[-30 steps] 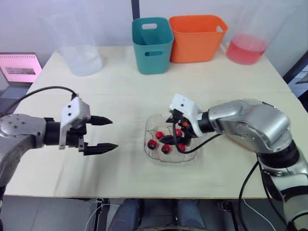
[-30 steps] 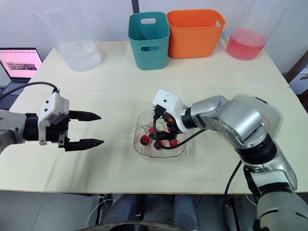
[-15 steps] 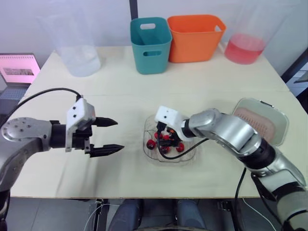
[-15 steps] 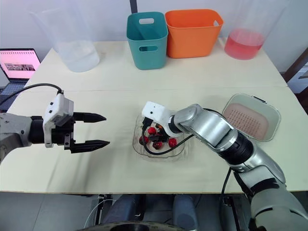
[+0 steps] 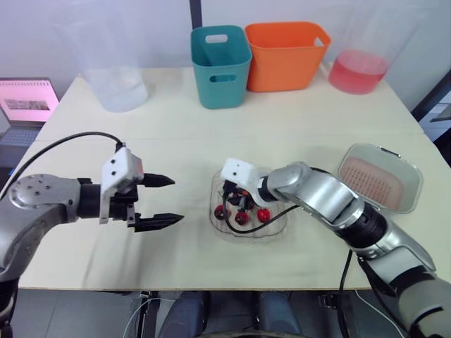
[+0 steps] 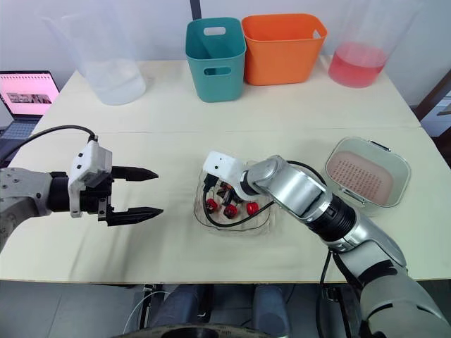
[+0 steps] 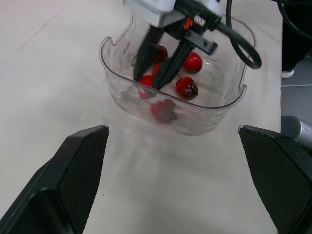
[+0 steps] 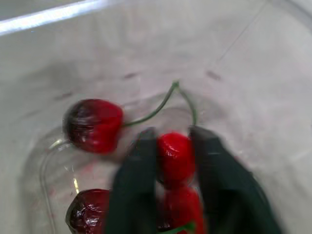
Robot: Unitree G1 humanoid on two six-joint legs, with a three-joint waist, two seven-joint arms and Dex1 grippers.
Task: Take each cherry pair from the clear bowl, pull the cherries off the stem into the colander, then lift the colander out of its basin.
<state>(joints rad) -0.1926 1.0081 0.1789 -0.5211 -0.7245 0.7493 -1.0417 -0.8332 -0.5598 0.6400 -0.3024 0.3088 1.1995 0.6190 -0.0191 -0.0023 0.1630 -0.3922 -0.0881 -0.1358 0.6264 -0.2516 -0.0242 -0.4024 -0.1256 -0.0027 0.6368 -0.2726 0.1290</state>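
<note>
Reaching into the clear bowl point(image 7: 209, 117) near the middle of the table point(image 5: 176, 134), your right gripper point(image 7: 147, 80) has its two black fingers pressed against either side of one red cherry point(image 8: 174, 156). A green stem point(image 8: 161, 105) arches from that fruit to its partner cherry point(image 8: 93, 124), which lies on the bowl floor just beside the fingers. Several more cherries rest in the bowl near the gripper. At 9 o'clock from the bowl, your left gripper point(image 5: 176, 201) hovers above bare tabletop, well apart from the bowl, with its jaws spread wide and nothing between them; its fingers point toward the bowl. At 3 o'clock from the bowl, the pink colander point(image 6: 363, 176) sits inside its clear basin point(image 6: 405, 176), and you can see no cherries in it. At 12 o'clock stand a teal bin point(image 5: 222, 67) and an orange bin point(image 5: 285, 60), side by side. A clear pitcher point(image 5: 113, 77) stands at 10 o'clock, and a container of pink liquid point(image 5: 359, 70) at 2 o'clock. A laptop point(image 5: 28, 102) lies off the table's edge at 9 o'clock.
</note>
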